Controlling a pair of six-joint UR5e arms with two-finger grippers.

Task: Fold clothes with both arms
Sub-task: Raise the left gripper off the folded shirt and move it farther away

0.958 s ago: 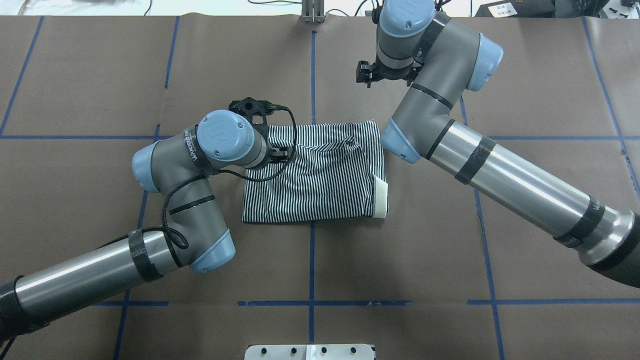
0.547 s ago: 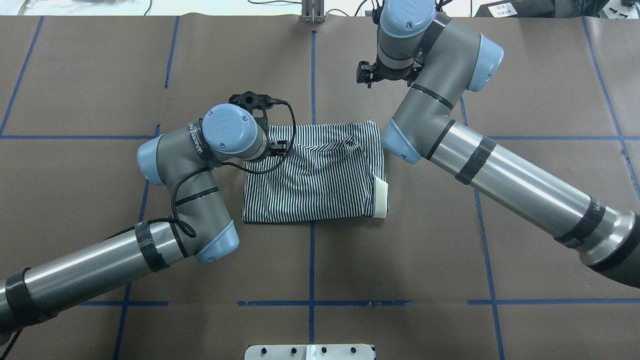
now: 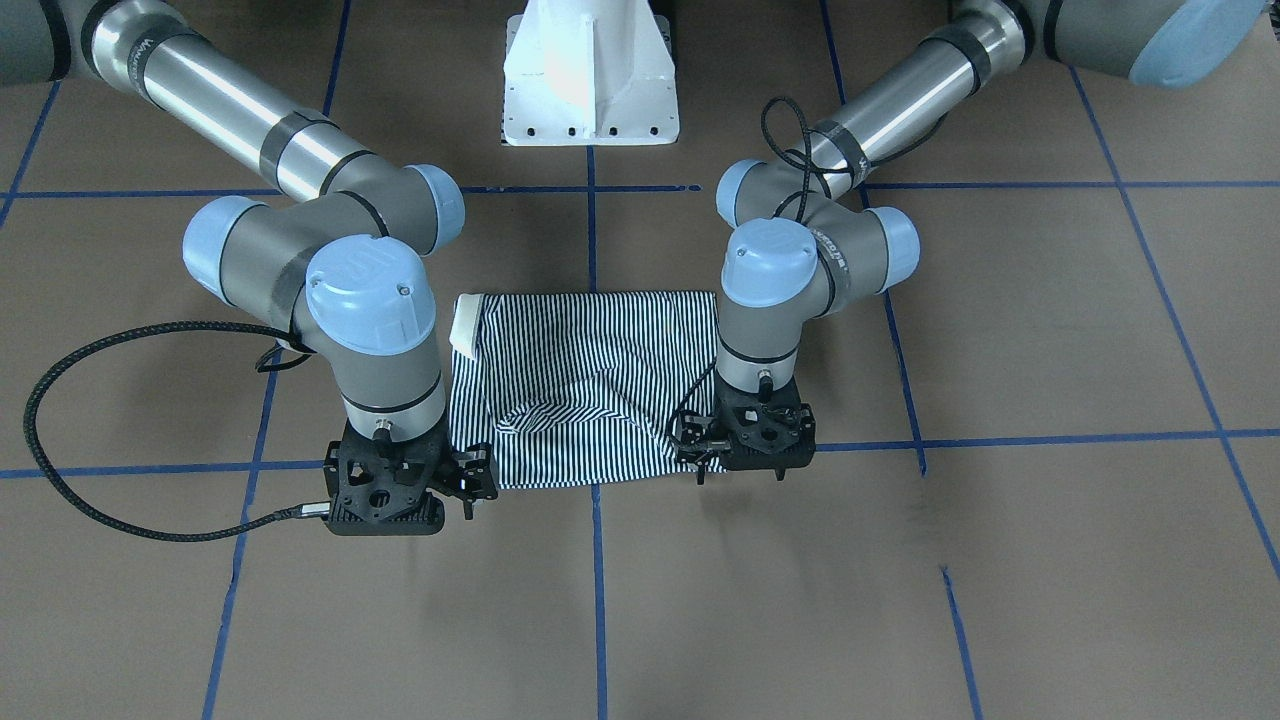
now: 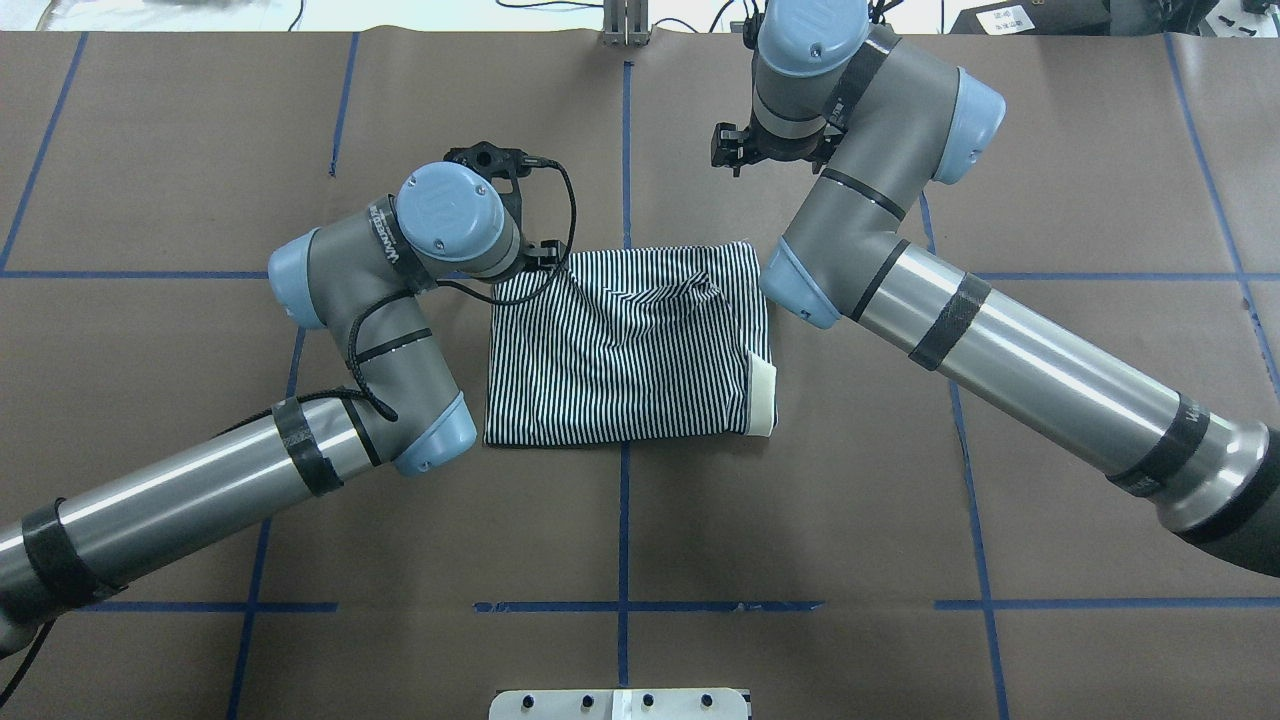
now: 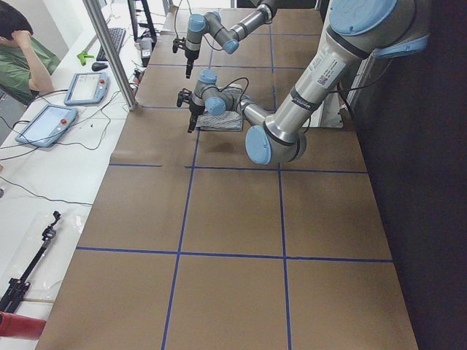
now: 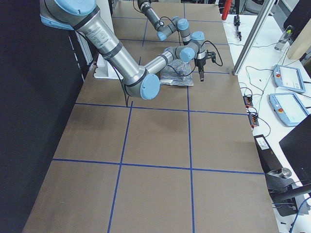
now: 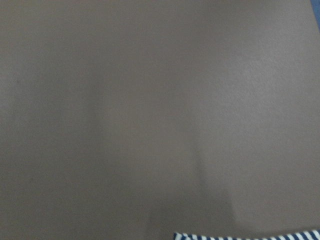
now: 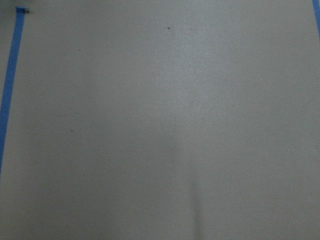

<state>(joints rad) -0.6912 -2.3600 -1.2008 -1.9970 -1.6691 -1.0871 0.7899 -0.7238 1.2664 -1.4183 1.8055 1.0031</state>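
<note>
Left tool [image 4: 547, 257] | moved to shirt [image 4: 630, 350] far corner | right tool [image 4: 728, 152] unmoved

Left gripper [image 3: 745, 442] and right gripper [image 3: 395, 490] fingers are parted.

The polo shirt [image 4: 620, 350] has thin navy-and-white stripes and a cream collar [image 4: 764, 395]. The bench [image 4: 900, 520] is matte brown, gridded with blue tape lines [image 4: 622, 520]. The left arm [image 4: 180, 510] and right arm [image 4: 1040, 370] are silver-grey with light-blue joint caps and black bands. The left tool [image 3: 700, 447] and right tool [image 3: 468, 484] are black. The pedestal [image 3: 590, 75] is white.
</note>
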